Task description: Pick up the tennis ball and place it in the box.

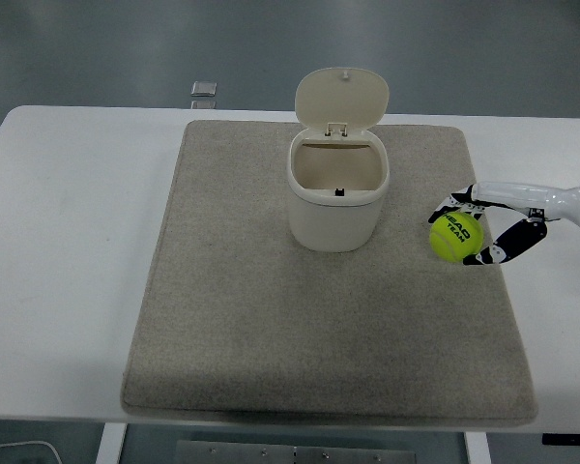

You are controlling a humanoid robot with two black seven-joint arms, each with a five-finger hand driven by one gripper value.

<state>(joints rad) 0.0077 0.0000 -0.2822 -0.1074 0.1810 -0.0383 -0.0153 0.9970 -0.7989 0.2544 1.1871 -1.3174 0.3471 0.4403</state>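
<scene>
The right hand [476, 230] pinches the fuzzy yellow-green tennis ball [455, 238] between its fingers. The open-lidded cream plastic box [337, 203] stands at ten o'clock from it

1. The black-and-white right hand [474, 232] is cut off at the picture's right edge; only the forearm's white end is shown.
2. A little of the near right side of the yellow-green felt tennis ball [455, 237] is hidden by the lower fingertip.
3. The floor of the cream plastic box with raised hinged lid [337, 193] is hidden behind its front wall.
4. The small grey square object [204, 90] past the white table's far edge [87, 111] is too small to be identified.
</scene>
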